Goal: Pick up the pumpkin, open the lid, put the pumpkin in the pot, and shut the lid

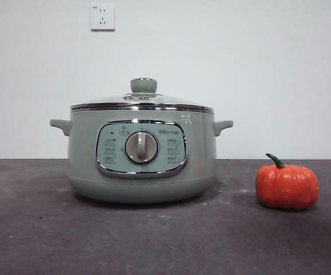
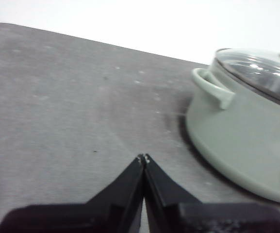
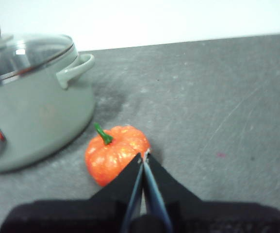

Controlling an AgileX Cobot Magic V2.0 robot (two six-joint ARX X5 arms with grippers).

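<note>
Right gripper (image 3: 143,156) — short of pumpkin (image 3: 113,153)

Open table all round, pot in the middle

The pot (image 1: 141,163) with the lid (image 1: 141,101) on it blocks the table's (image 1: 33,229) centre; the pumpkin (image 1: 287,186) stands apart beside it, bare surface between them and nothing above either.

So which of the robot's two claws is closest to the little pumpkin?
The right gripper. Its shut black jaws sit short of the orange pumpkin, beside the pot. The left gripper has only bare table before it, on the pot's other side.
</note>
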